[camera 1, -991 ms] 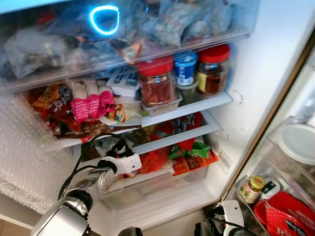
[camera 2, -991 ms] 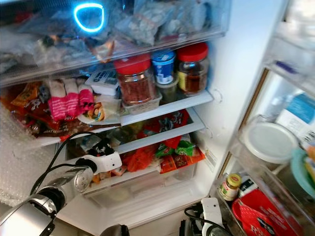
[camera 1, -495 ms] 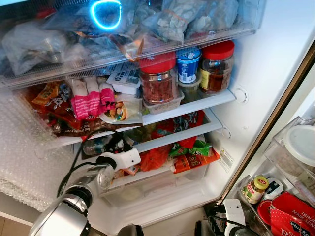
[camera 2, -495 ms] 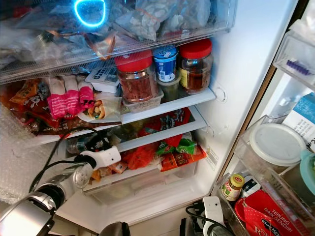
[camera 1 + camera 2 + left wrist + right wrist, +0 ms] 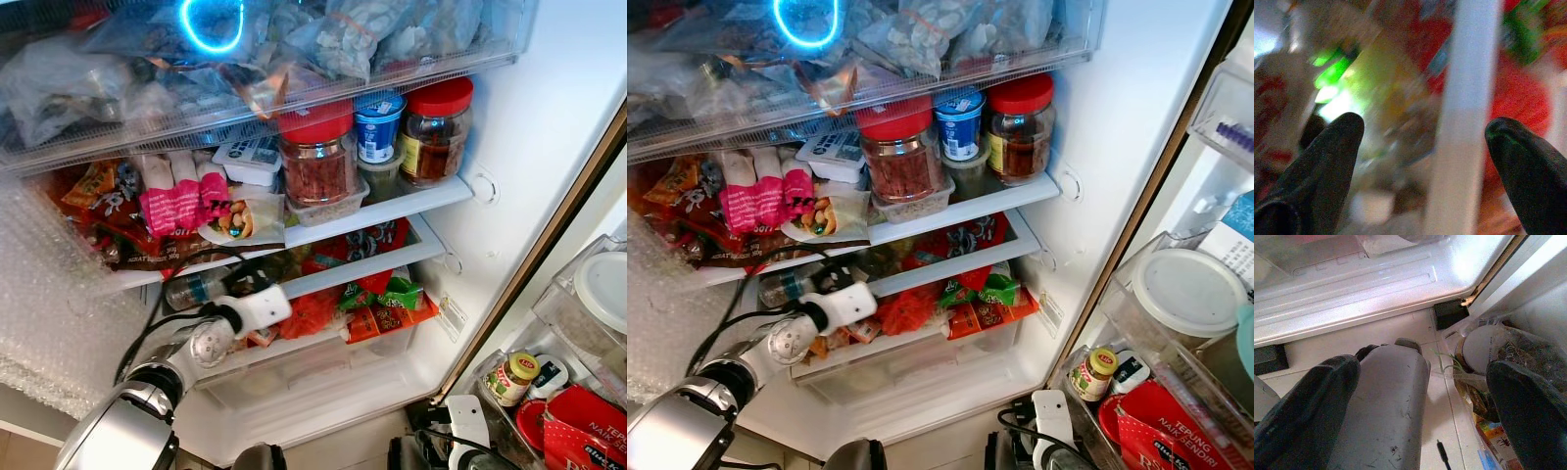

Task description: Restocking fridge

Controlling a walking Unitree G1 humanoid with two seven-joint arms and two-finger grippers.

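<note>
Left gripper (image 5: pixel 1422 142) reaches into the open fridge (image 5: pixel 509 147) at lower left of the head view, fingers spread, nothing held. A clear bottle (image 5: pixel 196 290) lies on the shelf (image 5: pixel 392 257) just beside it, left of center. Right gripper (image 5: pixel 1422 377) hangs low at the bottom edge, fingers apart, empty, above the floor (image 5: pixel 1415 333).

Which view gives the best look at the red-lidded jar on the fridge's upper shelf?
The left eye view: the red-lidded jar sits sharp and central beside the blue-lidded tub. The right eye view shows the same jar, equally whole. The left wrist view, looking between the open left gripper fingers, is a blur of lower-shelf packets.
</note>
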